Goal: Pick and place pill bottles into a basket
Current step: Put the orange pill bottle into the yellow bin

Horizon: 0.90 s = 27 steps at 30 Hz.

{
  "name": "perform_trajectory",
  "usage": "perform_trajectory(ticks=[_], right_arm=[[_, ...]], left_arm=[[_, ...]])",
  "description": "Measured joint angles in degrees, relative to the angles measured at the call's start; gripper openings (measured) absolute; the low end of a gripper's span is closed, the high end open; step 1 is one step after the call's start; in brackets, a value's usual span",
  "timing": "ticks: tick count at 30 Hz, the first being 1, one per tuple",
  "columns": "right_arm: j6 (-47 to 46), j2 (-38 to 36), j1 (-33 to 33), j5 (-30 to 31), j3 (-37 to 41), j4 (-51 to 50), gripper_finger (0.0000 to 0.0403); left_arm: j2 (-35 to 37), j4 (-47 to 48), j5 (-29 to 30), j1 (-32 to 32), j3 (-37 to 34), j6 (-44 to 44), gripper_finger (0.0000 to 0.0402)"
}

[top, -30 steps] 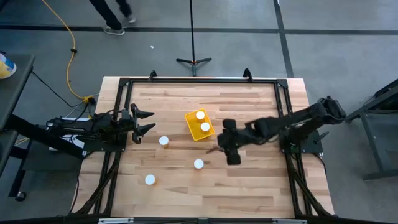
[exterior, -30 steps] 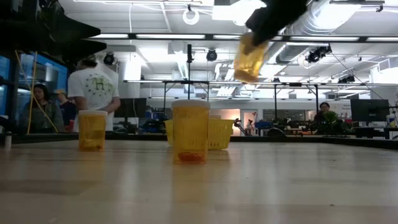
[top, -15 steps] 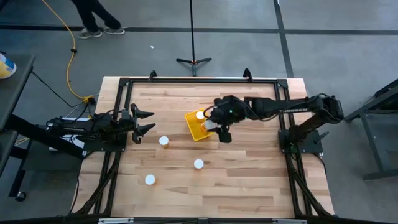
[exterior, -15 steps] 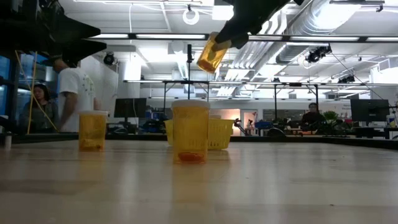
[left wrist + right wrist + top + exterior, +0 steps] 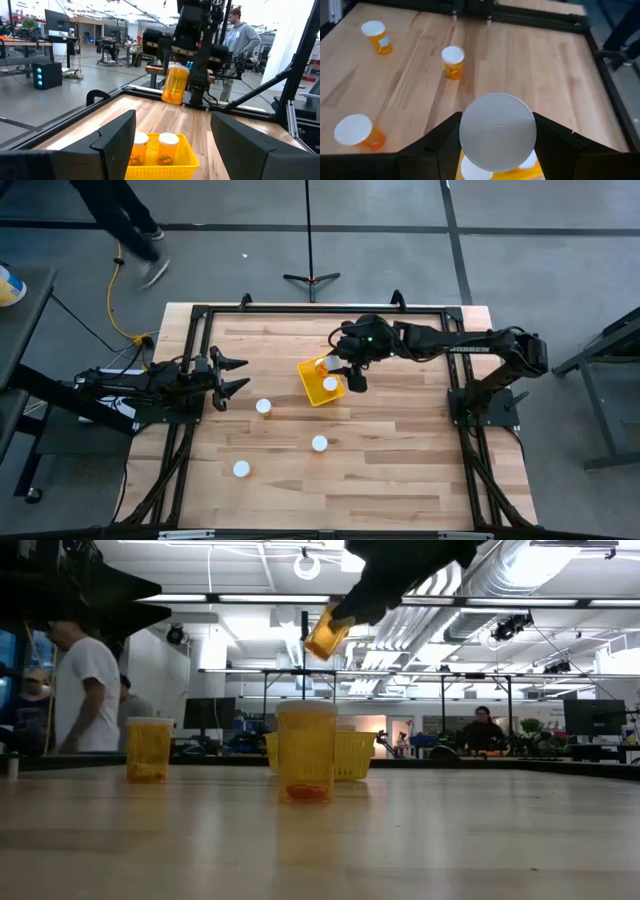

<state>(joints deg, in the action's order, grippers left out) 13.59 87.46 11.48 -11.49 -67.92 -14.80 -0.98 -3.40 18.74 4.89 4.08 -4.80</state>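
Note:
The yellow basket (image 5: 312, 388) stands at the table's middle, with two pill bottles (image 5: 168, 146) upright inside it. My right gripper (image 5: 340, 370) is above the basket, shut on a third pill bottle (image 5: 176, 85). Three more white-capped bottles stand upright on the table nearer the front: one (image 5: 263, 407), another (image 5: 319, 444) and the nearest (image 5: 241, 469). My left gripper (image 5: 238, 376) is open and empty, left of the basket and level with it. My right gripper pinches the bottle's upper body, just below the cap (image 5: 176, 72), between its two fingers (image 5: 436, 146). The fingers come from above, slanting well off straight down. The white cap (image 5: 497, 131) faces the wrist. The bottle hangs tilted below the fingers, clear of the basket.
A black frame (image 5: 320, 309) runs along the table's far and side edges. People stand and walk in the room beyond the table (image 5: 80, 685). Bare wood lies right of the basket and along the near edge.
My right gripper has carried the bottle from near the table's middle toward the far edge and leftward, to above the basket; it stays shut. The bottle has stayed lifted and tilted. A person has walked past behind the table.

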Motion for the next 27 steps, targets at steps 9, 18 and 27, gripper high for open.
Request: perform_trajectory(ticks=[9,18,27], right_arm=[[3.46,10.32,0.38,2.31,-9.79,-7.44,0.0204],[8.20,21.17,1.27,3.85,-25.12,-22.20,0.0204],[11.06,28.30,2.13,2.61,-29.92,-23.93,0.0204]], left_arm=[[0.01,0.04,0.00,0.01,0.00,0.00,0.0292],[-0.01,0.65,0.00,0.01,0.00,-0.01,0.0292],[-0.01,0.64,0.00,0.00,0.00,-0.25,0.0292]])
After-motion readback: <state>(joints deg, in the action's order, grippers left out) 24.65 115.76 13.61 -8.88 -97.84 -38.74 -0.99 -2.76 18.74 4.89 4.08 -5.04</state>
